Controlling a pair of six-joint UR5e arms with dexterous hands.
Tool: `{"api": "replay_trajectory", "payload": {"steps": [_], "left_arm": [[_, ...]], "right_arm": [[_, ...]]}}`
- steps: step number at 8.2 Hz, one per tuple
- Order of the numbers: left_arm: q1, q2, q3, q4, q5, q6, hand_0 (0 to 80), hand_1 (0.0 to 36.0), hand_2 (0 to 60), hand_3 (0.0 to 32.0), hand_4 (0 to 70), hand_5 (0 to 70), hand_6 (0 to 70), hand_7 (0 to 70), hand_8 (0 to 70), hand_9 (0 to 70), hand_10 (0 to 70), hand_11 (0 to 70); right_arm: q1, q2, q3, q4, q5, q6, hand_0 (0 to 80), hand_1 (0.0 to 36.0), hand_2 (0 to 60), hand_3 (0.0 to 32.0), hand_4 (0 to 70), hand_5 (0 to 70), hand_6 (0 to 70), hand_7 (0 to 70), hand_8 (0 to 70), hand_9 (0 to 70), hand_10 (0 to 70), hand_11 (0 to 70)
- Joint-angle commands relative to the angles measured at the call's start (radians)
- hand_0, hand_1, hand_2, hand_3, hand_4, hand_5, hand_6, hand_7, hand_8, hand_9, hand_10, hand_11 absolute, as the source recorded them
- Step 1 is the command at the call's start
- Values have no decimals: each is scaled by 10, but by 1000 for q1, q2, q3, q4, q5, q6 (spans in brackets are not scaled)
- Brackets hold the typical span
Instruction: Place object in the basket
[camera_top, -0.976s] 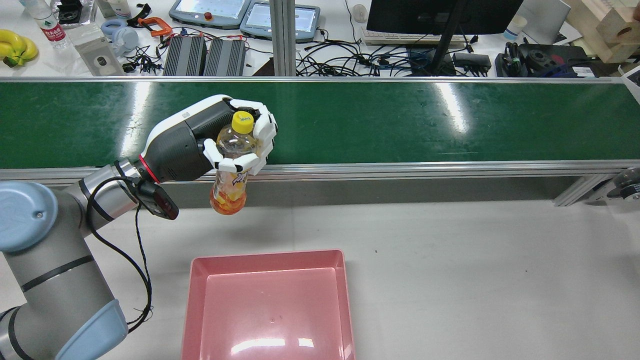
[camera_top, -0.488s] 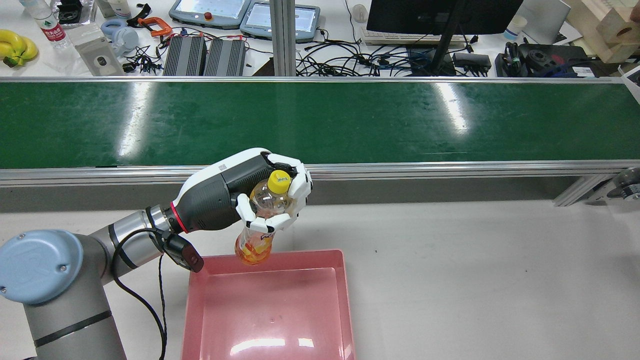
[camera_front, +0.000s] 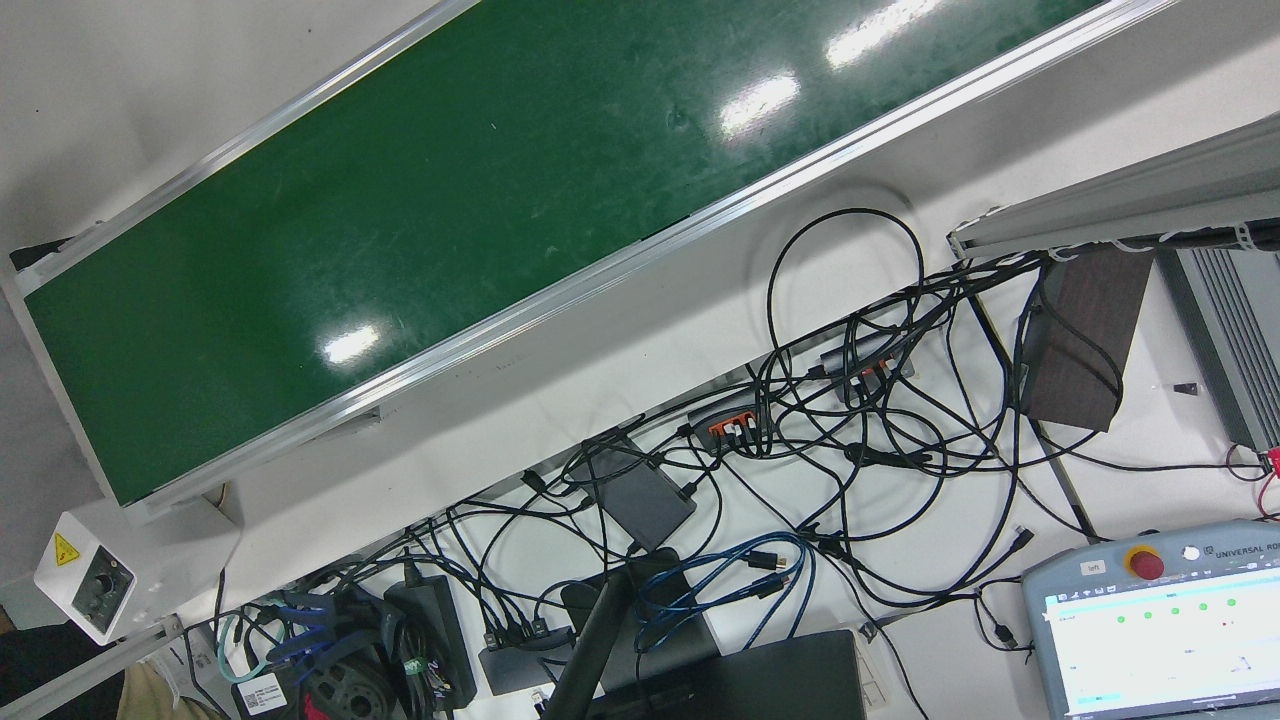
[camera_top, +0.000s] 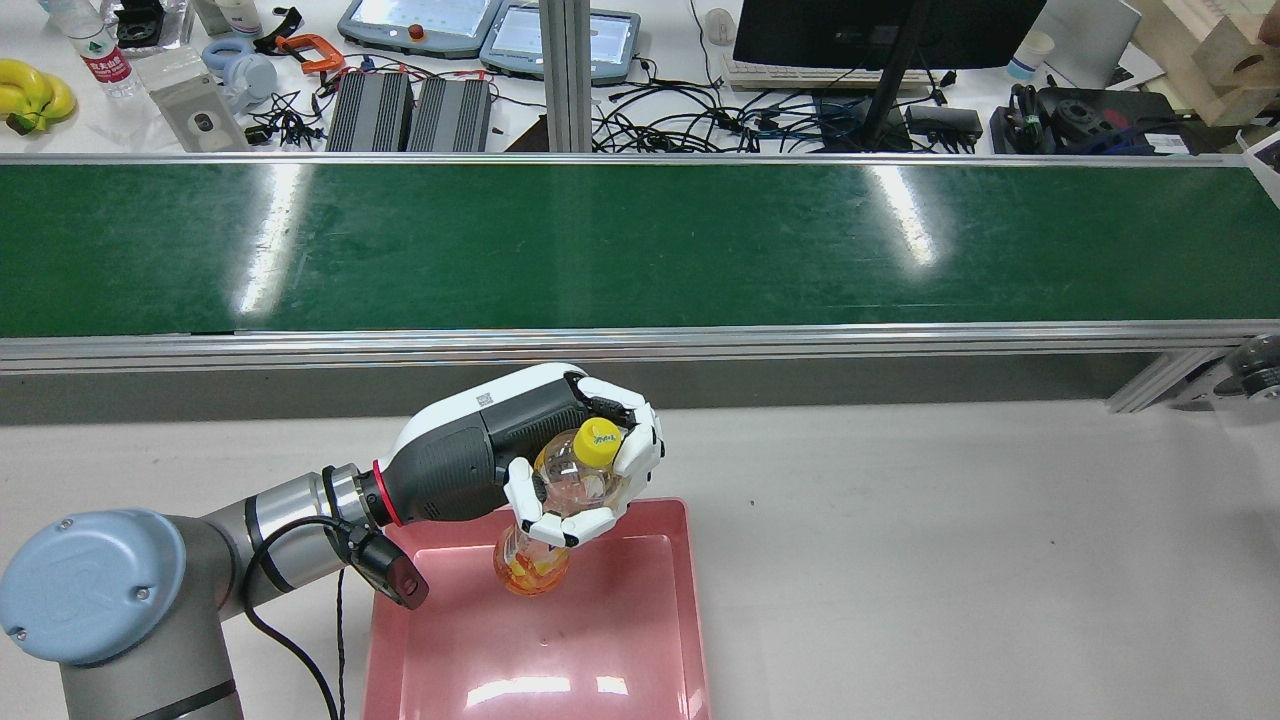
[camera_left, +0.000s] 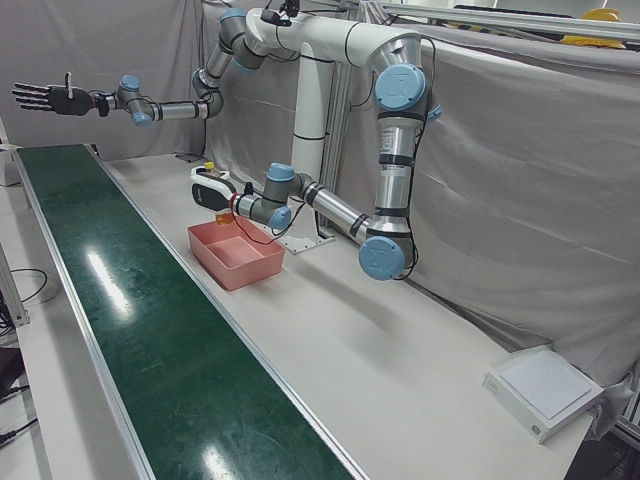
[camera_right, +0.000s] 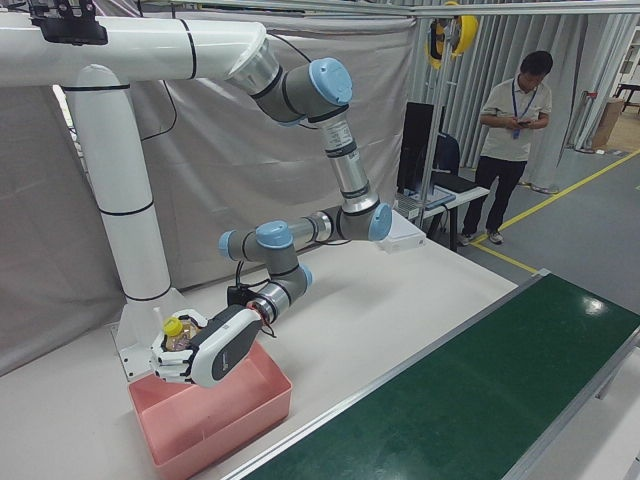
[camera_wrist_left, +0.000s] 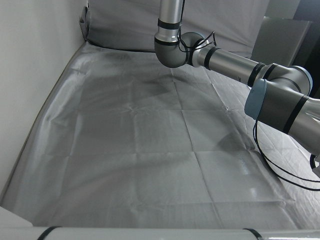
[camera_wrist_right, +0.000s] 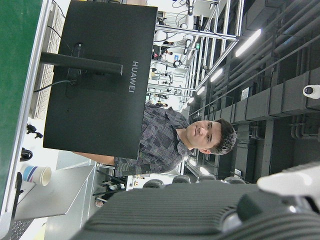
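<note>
A clear bottle (camera_top: 560, 482) with a yellow cap and orange drink at its base hangs slightly tilted in my left hand (camera_top: 585, 470), which is shut on its upper body. The bottle's base is over the far middle part of the pink basket (camera_top: 692, 600). In the right-front view the same left hand (camera_right: 205, 352) holds the bottle (camera_right: 176, 336) above the basket (camera_right: 245, 412). The left-front view shows the left hand (camera_left: 208, 187) over the basket (camera_left: 243, 264). My right hand (camera_left: 45, 97) is raised high past the conveyor's far end, open with its fingers spread.
The green conveyor belt (camera_top: 640, 245) runs across behind the basket. Beyond it lies a desk with cables, monitors and pendants (camera_front: 1150, 620). A person (camera_right: 515, 130) stands past the table's end. A flat white box (camera_left: 545, 388) sits at the table corner.
My left hand has carried the bottle from the conveyor's near edge back toward the robot, rightward and down. It now hangs over the basket.
</note>
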Motion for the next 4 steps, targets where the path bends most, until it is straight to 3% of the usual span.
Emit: {"api": "replay_trajectory", "payload": {"steps": [1,2,3,4], "left_arm": [[-11,19,-30,-24,89,-10,800,54,0,0,700,604,430,700,460,656,490,693],[-11,105,-121,-21,84,-7,757,88,0,0,249,518,186,466,230,382,364,529],[-13,142,-172,-27,89,-11,706,94,0,0,53,474,149,448,193,338,304,456],[-10,145,-173,-31,92,-25,702,106,0,0,1,279,81,256,95,179,218,339]], "right_arm": [[0,0,-1,-2,0,-1,0,0,0,0,0,0,0,0,0,0,0,0],[0,0,-1,-2,0,0,0,0,0,0,0,0,0,0,0,0,0,0],[0,0,-1,0,0,0,0,0,0,0,0,0,0,0,0,0,0,0],[0,0,0,-2,0,0,0,0,0,0,0,0,0,0,0,0,0,0]]}}
